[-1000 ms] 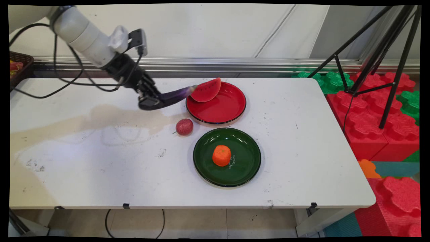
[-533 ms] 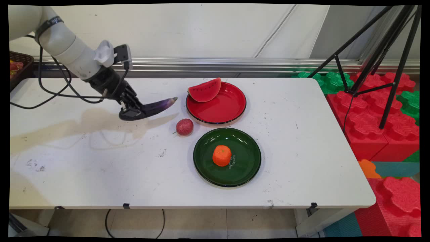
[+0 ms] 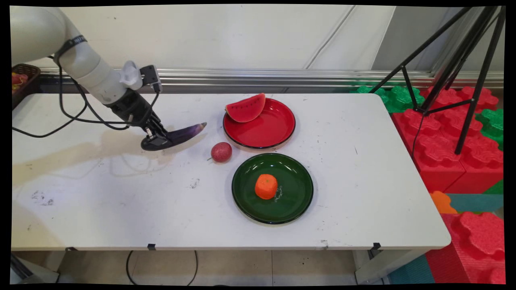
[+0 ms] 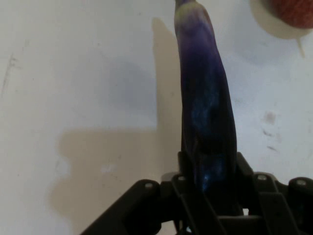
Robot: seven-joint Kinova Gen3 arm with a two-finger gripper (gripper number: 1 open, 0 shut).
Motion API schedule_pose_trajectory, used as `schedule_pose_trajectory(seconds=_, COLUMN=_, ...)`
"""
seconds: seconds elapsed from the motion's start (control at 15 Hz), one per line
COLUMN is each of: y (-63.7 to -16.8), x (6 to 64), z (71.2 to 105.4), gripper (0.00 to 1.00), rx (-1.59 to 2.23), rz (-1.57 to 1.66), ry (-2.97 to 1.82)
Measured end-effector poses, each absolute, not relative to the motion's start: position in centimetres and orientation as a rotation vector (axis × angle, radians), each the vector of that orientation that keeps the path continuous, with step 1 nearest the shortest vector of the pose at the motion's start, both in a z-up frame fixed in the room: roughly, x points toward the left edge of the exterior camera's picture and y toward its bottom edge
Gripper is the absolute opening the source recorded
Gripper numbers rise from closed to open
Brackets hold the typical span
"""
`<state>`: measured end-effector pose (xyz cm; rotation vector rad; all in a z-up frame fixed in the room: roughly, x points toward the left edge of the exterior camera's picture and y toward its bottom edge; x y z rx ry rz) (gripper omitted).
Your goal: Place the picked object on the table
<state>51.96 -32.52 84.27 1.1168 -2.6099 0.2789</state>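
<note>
My gripper point(image 3: 158, 137) is shut on a long purple eggplant point(image 3: 183, 134), holding its thick end low over the table, left of the plates. In the hand view the eggplant point(image 4: 205, 107) runs up between the fingers point(image 4: 183, 169) with its tip pointing away from my gripper point(image 4: 208, 171). A small dark red round fruit point(image 3: 221, 152) lies on the table just right of the eggplant's tip, and its edge shows in the hand view's top right corner point(image 4: 293, 11). Behind it sits a red plate point(image 3: 274, 129) with a watermelon slice point(image 3: 246, 108) on its rim.
A green plate point(image 3: 294, 193) holding an orange fruit point(image 3: 266, 186) sits nearer the front. A dark basket point(image 3: 22, 80) stands at the far left edge. A black tripod point(image 3: 451, 68) and red and green foam blocks point(image 3: 443, 141) are off the table's right end.
The gripper has carried the eggplant leftward, away from the red plate and the watermelon slice, and lowered it close to the table left of the red round fruit.
</note>
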Motion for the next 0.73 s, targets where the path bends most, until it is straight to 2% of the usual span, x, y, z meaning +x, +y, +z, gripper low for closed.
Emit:
schedule_pose_trajectory(seconds=0.33, y=-33.2, x=52.0, z=82.9, gripper=0.0, rx=1.181, rz=0.26, ry=-2.592)
schedule_pose_trajectory(seconds=0.4, y=-33.3, x=52.1, z=82.7, gripper=1.0, rx=1.191, rz=0.255, ry=-2.588)
schedule_pose_trajectory(seconds=0.73, y=-33.6, x=52.2, z=82.1, gripper=1.0, rx=1.225, rz=0.25, ry=-2.571)
